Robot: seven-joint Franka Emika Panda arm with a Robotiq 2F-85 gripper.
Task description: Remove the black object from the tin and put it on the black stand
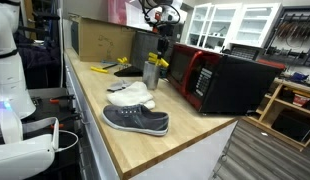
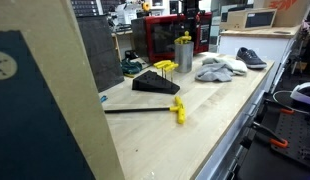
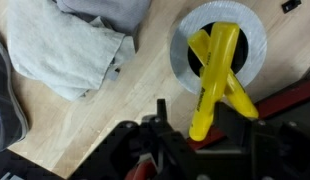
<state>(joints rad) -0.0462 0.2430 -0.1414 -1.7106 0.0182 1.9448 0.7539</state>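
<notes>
The shiny silver tin point(image 3: 185, 60) stands on the wooden table; it shows in both exterior views point(image 1: 150, 75) point(image 2: 185, 55). Yellow handles of slender tools point(image 3: 210, 75) stick out of its mouth, and their dark ends are hidden inside. My gripper point(image 3: 200, 125) hangs right above the tin point(image 1: 160, 40) point(image 2: 187, 25). Its fingers are open on either side of one yellow handle's tip, with a gap on the left side. The low black stand point(image 2: 153, 84) lies on the table away from the tin, with yellow-handled items on it point(image 2: 165, 67); it also shows in an exterior view point(image 1: 127, 70).
A crumpled pale cloth point(image 3: 80, 45) point(image 1: 130, 96) lies beside the tin, and a grey shoe point(image 1: 135, 120) beyond it. A red-and-black microwave point(image 1: 220, 80) stands close behind the tin. A yellow item with a black rod point(image 2: 178, 108) lies on the table.
</notes>
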